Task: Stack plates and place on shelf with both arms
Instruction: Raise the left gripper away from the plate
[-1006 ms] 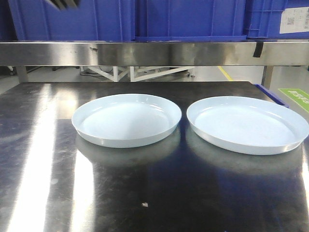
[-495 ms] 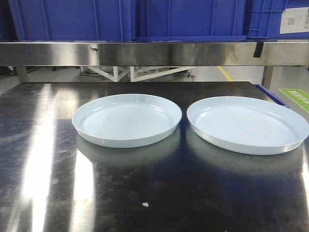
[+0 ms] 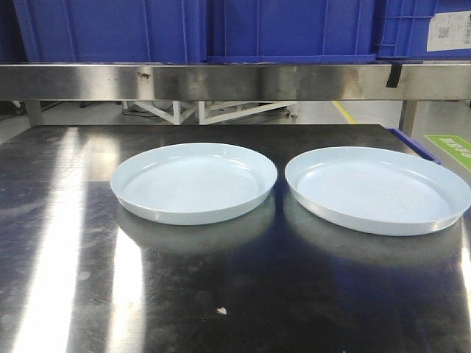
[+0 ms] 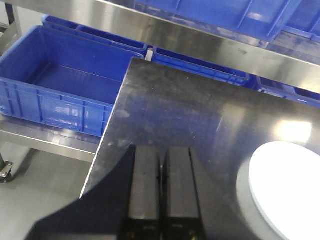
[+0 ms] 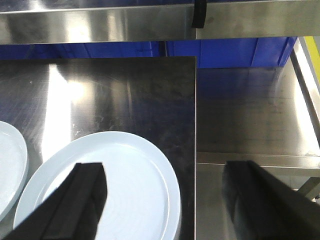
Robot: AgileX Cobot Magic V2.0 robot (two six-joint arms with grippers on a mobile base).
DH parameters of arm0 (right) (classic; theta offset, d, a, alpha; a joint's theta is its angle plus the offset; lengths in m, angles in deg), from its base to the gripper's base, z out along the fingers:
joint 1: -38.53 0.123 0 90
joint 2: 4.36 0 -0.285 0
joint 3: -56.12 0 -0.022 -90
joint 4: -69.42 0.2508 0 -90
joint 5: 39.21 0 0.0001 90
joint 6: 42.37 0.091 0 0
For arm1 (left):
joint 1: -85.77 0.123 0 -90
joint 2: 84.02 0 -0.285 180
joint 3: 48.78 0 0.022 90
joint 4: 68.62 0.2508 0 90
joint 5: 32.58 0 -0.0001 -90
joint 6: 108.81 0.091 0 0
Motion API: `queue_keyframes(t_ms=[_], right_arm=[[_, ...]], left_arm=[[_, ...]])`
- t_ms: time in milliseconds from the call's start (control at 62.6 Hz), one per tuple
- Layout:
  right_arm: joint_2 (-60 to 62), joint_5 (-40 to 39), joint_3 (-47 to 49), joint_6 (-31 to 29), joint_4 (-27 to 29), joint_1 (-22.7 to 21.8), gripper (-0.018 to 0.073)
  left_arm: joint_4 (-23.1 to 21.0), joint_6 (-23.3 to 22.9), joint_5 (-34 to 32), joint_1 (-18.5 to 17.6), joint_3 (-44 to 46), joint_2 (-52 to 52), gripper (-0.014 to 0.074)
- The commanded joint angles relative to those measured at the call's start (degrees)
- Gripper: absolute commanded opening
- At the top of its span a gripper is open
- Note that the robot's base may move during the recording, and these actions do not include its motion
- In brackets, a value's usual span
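Exterior front-facing view has the left plate (image 3: 193,182) and the right plate (image 3: 377,189) lying flat side by side on the steel table (image 3: 221,294), near each other with a narrow gap between their rims, not stacked. The right plate sits close to the table's right edge; bare table lies open in front of both plates and to the left of the left plate. Behind them runs the steel front edge of the shelf (image 3: 221,79), with blue bins (image 3: 280,29) standing on it. From the left wrist, the left fingers (image 4: 145,185) are pressed together, holding nothing, over the table near its left edge and well apart from the left plate. Another blue bin (image 4: 65,85) sits lower beyond that edge. From the right wrist, the right fingers (image 5: 82,200) are spread wide and empty, one above the right plate, the other out past the table's right edge.
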Motion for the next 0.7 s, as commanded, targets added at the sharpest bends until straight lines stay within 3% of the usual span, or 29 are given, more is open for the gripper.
queue_keyframes(t_ms=[0,687], right_arm=[[0.6,-4.0,2.1,-0.6,0.0,0.1,0.0592],[0.6,-2.9,2.1,-0.6,0.0,0.1,0.0592]], left_arm=[[0.3,-0.4,-5.3,0.5,-0.3,-2.4,0.0101],[1.7,-0.4,-4.3,0.5,-3.4,-5.4,0.0101]])
